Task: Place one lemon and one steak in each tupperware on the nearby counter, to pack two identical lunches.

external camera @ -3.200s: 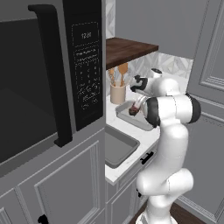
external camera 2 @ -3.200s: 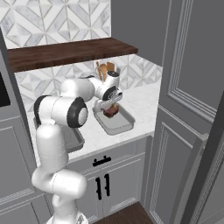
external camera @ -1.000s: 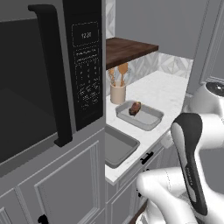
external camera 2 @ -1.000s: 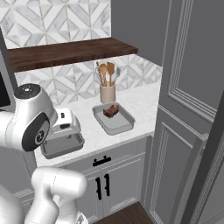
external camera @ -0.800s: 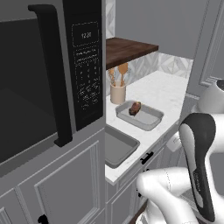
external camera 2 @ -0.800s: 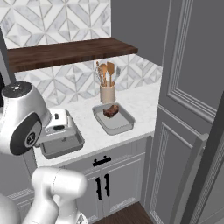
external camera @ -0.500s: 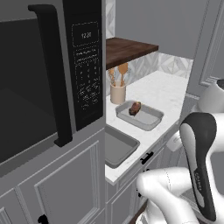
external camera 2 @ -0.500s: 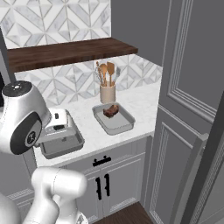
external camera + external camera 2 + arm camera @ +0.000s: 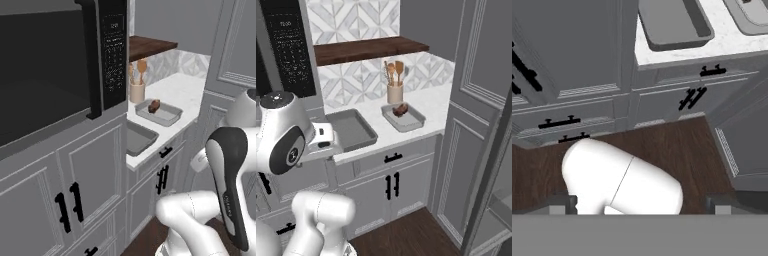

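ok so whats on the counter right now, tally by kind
grey tupperware containers: 2, the nearer one empty, the farther one holding the steak
steak: 1
utensil holder with wooden utensils: 1
lemons: 0
total: 4

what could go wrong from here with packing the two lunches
Two risks stand out.

1. The steak lies alone in the far tupperware, while the near tupperware looks empty, so the robot might load one box twice.
2. The open hand points down at the wooden floor, close to the cabinets. A wide swing back up towards the counter might clip the utensil jar behind the far box.
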Available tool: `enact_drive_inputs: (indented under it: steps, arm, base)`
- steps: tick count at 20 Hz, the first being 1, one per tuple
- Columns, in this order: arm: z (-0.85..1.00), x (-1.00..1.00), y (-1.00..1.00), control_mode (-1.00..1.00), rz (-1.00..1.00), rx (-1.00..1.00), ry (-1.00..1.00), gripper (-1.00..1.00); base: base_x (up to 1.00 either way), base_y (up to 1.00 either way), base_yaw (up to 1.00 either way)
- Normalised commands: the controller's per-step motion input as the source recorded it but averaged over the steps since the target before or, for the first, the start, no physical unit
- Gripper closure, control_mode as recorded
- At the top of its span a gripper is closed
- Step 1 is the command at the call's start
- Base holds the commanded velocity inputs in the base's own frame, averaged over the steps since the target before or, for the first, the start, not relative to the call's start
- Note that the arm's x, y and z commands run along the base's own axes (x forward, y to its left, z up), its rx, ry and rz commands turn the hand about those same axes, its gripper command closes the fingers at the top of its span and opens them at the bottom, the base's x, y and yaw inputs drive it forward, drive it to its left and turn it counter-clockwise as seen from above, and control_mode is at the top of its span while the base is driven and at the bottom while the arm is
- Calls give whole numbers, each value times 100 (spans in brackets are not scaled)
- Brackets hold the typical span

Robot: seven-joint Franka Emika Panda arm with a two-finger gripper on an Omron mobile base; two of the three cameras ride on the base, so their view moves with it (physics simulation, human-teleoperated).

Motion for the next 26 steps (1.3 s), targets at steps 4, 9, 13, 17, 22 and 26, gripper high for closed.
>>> enact_drive_inputs:
  steps: [4,9,13,17,22,26]
  arm:
    - [0,0,0,100,0,0,0,-100]
    - [0,0,0,100,0,0,0,-100]
    - [0,0,0,100,0,0,0,-100]
    - [0,0,0,100,0,0,0,-100]
    - [0,0,0,100,0,0,0,-100]
    - [0,0,0,100,0,0,0,-100]
  base:
    - [-100,12,0]
    - [-92,-14,-33]
    - [-37,-34,-68]
    - [-16,-57,-68]
    - [1,-91,-62]
    - [66,-56,-59]
